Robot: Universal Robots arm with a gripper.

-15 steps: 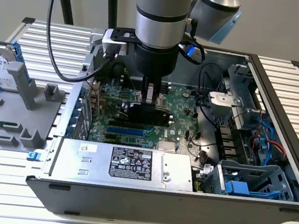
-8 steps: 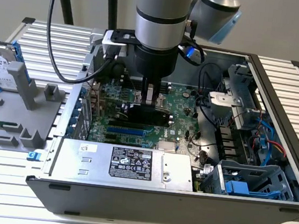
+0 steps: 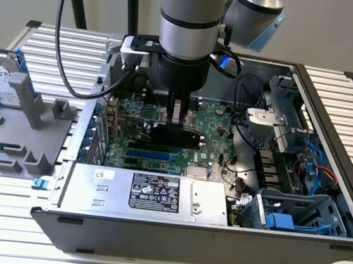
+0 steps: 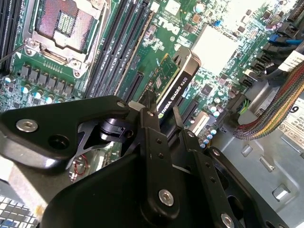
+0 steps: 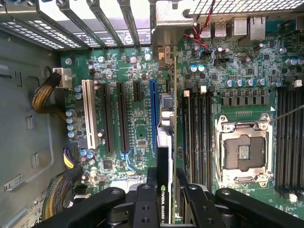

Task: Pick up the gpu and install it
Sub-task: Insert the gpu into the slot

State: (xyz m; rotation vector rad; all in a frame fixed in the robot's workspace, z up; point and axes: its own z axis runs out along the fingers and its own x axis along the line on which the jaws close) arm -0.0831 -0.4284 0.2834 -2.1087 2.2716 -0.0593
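My gripper (image 3: pixel 175 114) reaches straight down into the open computer case (image 3: pixel 332 105) and is shut on the gpu (image 3: pixel 176 135), a thin card with a black cooler. In both wrist views the gpu (image 4: pixel 173 78) (image 5: pixel 164 142) stands on edge over the green motherboard (image 5: pixel 137 128), gripped at its top edge, one of my black fingers (image 4: pixel 152 116) on each face. The card runs parallel to the expansion slots, close beside the blue slot (image 5: pixel 153 114). I cannot tell whether its lower edge is in a slot.
The silver power supply (image 3: pixel 150 193) lies along the case's near side and a blue drive cage (image 3: pixel 294 215) sits at the exterior view's right. The bare CPU socket (image 5: pixel 244 152) and cable bundles (image 4: pixel 280 99) flank the card. A hard drive (image 3: pixel 0 80) and grey fixture (image 3: pixel 36 135) lie outside.
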